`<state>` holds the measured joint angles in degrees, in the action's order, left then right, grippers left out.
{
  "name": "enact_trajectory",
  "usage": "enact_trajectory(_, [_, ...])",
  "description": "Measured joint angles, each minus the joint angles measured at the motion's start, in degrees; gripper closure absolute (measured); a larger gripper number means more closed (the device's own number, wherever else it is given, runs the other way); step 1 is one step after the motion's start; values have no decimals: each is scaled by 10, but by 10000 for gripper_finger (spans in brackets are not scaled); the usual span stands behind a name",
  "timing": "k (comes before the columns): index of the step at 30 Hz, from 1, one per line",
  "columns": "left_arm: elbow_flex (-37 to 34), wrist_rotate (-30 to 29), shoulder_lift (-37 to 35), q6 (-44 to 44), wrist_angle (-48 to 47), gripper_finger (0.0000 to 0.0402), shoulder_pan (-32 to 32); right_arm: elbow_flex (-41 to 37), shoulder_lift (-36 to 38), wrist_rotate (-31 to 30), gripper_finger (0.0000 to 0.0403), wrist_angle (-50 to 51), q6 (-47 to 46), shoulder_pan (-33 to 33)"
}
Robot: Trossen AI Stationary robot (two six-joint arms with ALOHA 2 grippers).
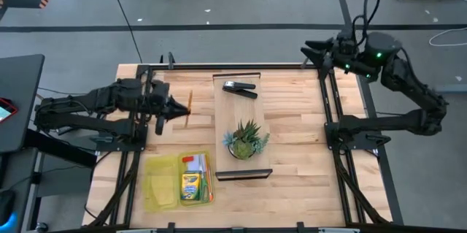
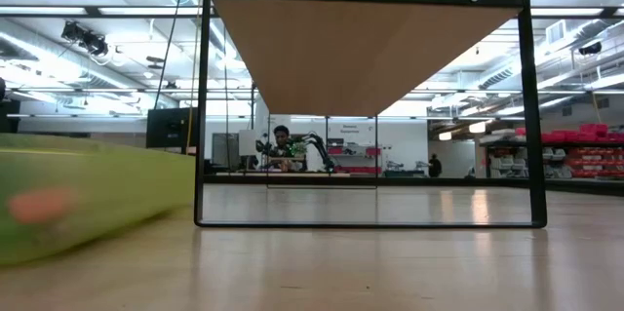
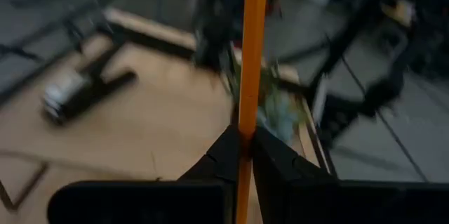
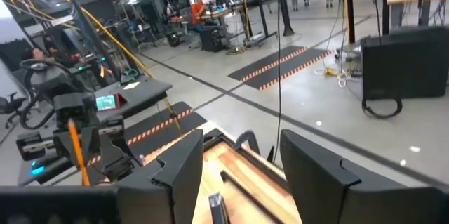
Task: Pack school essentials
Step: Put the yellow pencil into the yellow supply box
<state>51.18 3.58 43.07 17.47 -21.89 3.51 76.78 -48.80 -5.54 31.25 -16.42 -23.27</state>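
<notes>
My left gripper (image 1: 181,109) stands over the table's left part, shut on a thin orange pencil (image 1: 190,107). Near the front edge lies a yellow-green pouch (image 1: 162,183). It holds the yellow-and-green crayon box (image 1: 191,188) and more orange pencils (image 1: 209,186). The low view shows the pouch (image 2: 88,194) as a blur at the left. My right gripper (image 4: 242,164) is drawn back above the table's far right corner (image 1: 312,47), open, with nothing between its fingers. My left gripper pinches the orange pencil at about its middle (image 3: 244,129) between the tips of its two fingers (image 3: 280,161). The fingers come nearly level from the table's left and lie across the pencil. The pencil is lifted clear of the table and sticks out on both sides of the fingers.
A black-framed wooden shelf (image 1: 241,120) stands mid-table, carrying a black stapler (image 1: 239,88) and a spiky green potted plant (image 1: 246,139). Black rails (image 1: 330,116) run along both table sides. Bare wood lies to the right of the shelf.
</notes>
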Motion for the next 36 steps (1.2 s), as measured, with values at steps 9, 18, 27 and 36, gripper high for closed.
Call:
enact_trajectory(9, [-1,58,30,-51,-140,364,-41,-130,65,-4,207,-72,-69,0])
enact_trajectory(18, [-1,60,100,-76,-164,365,-114,-154,74,-1,207,-104,-88,0])
enact_trajectory(27, [0,60,163,-113,-188,373,-175,-154,74,11,207,-102,-91,2])
enact_trajectory(36, [0,54,167,-273,-246,364,-214,-154,74,13,207,-102,-91,2])
